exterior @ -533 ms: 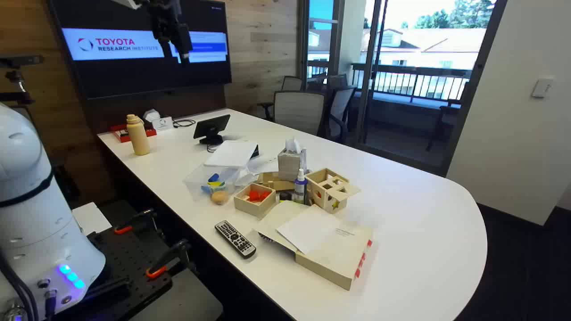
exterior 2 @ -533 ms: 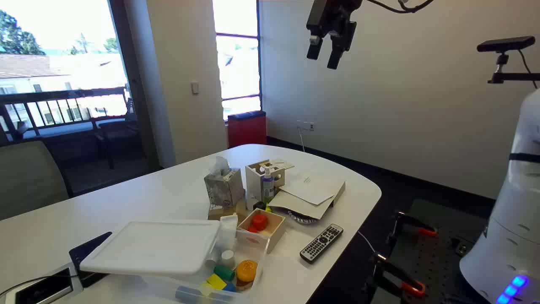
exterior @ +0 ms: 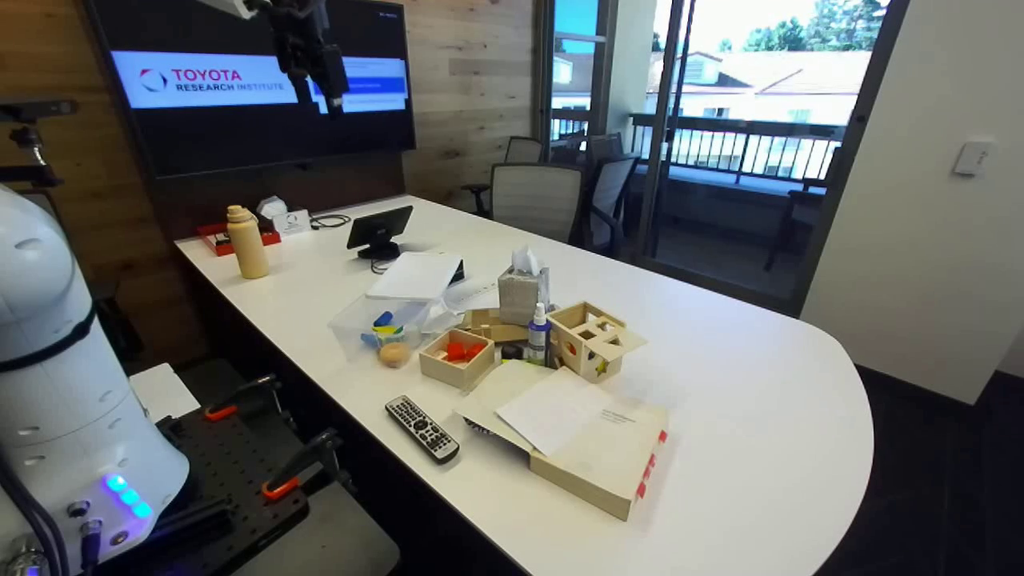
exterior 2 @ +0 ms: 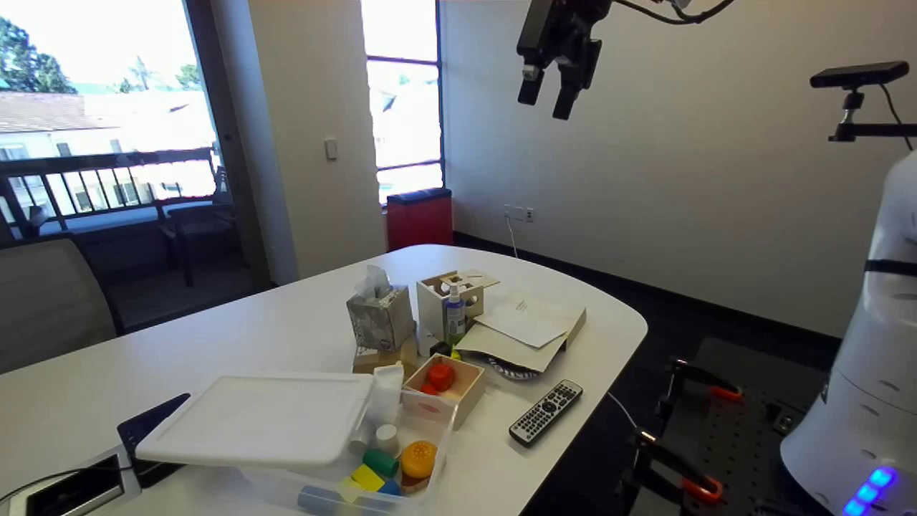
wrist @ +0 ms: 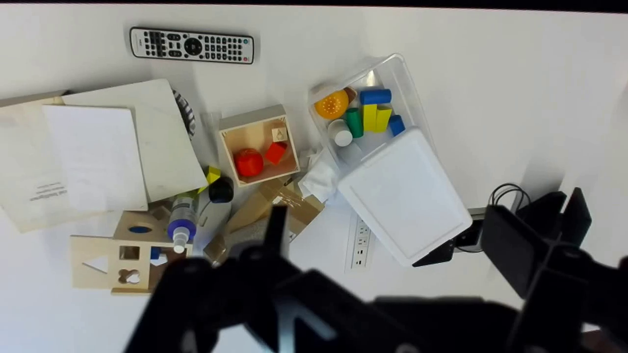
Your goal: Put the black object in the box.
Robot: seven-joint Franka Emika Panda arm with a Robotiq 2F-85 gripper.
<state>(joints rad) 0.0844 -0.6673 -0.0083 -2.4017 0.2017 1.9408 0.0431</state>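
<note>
Exterior views between them show one wood-panelled wall [exterior: 472, 120], one glass door [exterior: 704, 248] with a railing [exterior: 736, 130] beyond, and one white desk [exterior: 736, 416], rounded at the end; one screen [exterior: 208, 132] fronts the panelling. One white robot arm [exterior 2: 831, 401] stands past the desk's edge, its one black hand [exterior 2: 546, 102] hanging well above desk height, the two fingers [exterior 2: 564, 106] parted.

On the desk are one cream packet [exterior: 616, 468] with one white sheet [exterior: 552, 416] on top; one clear tub [wrist: 411, 93], its lid [wrist: 405, 196] askew across it, with two blue pieces [wrist: 376, 96], one green piece [wrist: 354, 122] and one orange piece [wrist: 332, 104] inside; one wooden cube [exterior: 586, 350] with holes; one tissue box [exterior: 520, 300]; one tan flask [exterior: 250, 248]; one open box [wrist: 252, 117] of pale wood, mouth up and nearly square from above, holding at least two red things [wrist: 248, 163] and one wooden block [wrist: 279, 135]; one remote [wrist: 211, 47], lying crosswise in the wrist view; one upright spray bottle [wrist: 182, 215]. Last comes the one black object [wrist: 221, 190], outside the open box, in the gap between it and the spray bottle, near both, just beside a yellow piece [wrist: 213, 174]. It looks roundish from above, so I cannot tell a long axis or which way it points; whether it touches the bottle is unclear.
</note>
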